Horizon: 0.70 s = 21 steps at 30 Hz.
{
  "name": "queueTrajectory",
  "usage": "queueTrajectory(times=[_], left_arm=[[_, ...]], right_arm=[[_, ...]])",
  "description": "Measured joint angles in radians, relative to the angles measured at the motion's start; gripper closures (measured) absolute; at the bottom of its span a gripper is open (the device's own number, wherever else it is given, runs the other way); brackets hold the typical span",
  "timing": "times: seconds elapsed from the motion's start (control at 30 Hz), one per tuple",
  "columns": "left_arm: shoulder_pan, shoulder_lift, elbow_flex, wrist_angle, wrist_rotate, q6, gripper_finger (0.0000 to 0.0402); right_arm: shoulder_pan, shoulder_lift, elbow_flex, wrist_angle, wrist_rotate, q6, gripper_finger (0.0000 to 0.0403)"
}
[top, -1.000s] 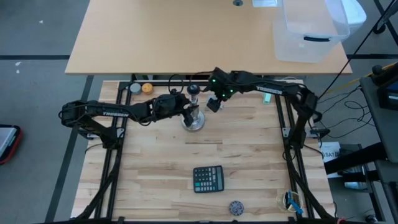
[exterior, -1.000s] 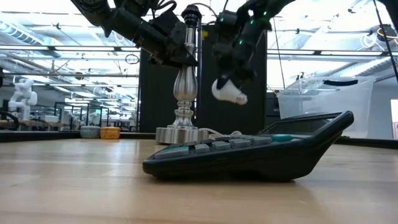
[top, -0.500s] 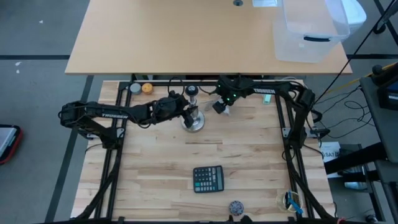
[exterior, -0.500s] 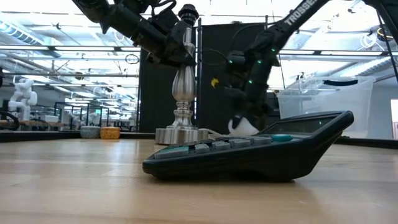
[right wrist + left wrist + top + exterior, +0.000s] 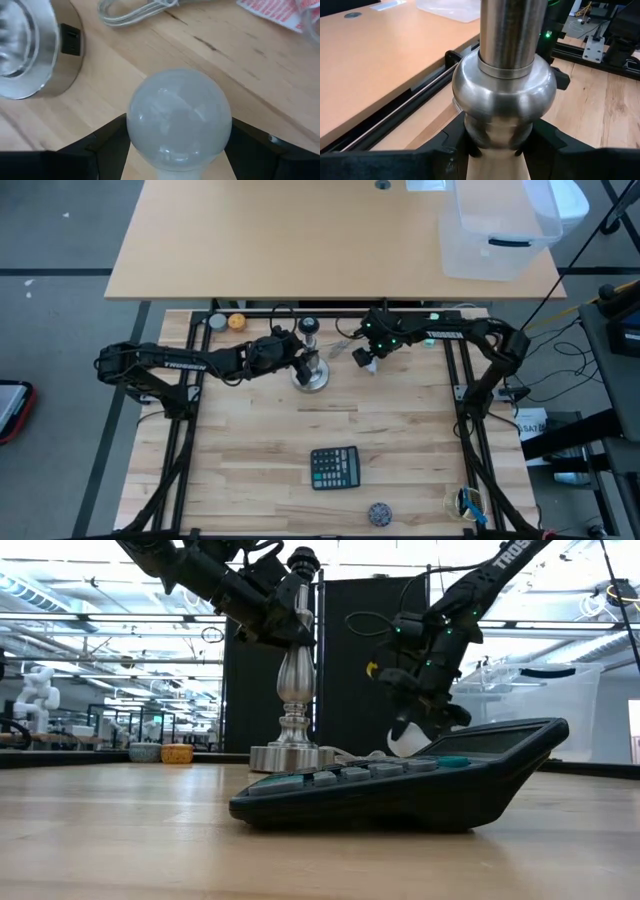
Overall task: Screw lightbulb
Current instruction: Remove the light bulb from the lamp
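Observation:
The silver metal stand [image 5: 311, 372] stands upright on its round base at the table's far middle, its dark socket [image 5: 304, 560] on top. My left gripper [image 5: 298, 360] is shut on its stem. The frosted white lightbulb [image 5: 178, 117] is in my right gripper [image 5: 366, 360], to the right of the stand and low over the wood. In the low view the bulb [image 5: 404, 743] is partly hidden behind the calculator, so whether it touches the table cannot be told. My left gripper pinches the stand's narrow stem [image 5: 495, 142] just below its round bulge, one finger on each side. The fingers slant down from the table's left. The stand stays upright, its base on the table. My right gripper pinches the bulb between its two fingers [image 5: 107, 140], behind the globe's widest part [image 5: 150, 160]. The globe sticks out beyond the fingertips, pointing down at the wood. The screw base is hidden between the fingers.
A black calculator [image 5: 335, 468] lies at the near middle, a small round thing [image 5: 379, 512] near the front edge. An orange short cylinder [image 5: 237, 321] lies at the far left. A grey cord [image 5: 135, 12] runs behind the stand. A clear bin [image 5: 500, 230] stands on the table beyond.
My right gripper has carried the bulb down from about mid-height of the stand to near the table top, and toward the table's right edge, away from the stand. My left gripper and the stand have kept still.

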Motion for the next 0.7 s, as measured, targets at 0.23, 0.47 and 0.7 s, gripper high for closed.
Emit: queueTrajectory(times=[0.23, 0.47, 0.7], left_arm=[[0.0, 0.001, -0.002, 0.026, -0.001, 0.006, 0.026], [0.0, 0.001, -0.002, 0.023, -0.003, 0.005, 0.0247], [0.0, 0.001, -0.002, 0.029, -0.003, 0.003, 0.0256]], right_arm=[[0.009, -0.001, 0.0, -0.001, -0.014, 0.007, 0.0112], [0.009, 0.0, 0.0, -0.001, -0.006, -0.005, 0.0089], [0.009, 0.001, 0.0, 0.017, -0.012, -0.02, 0.0088]])
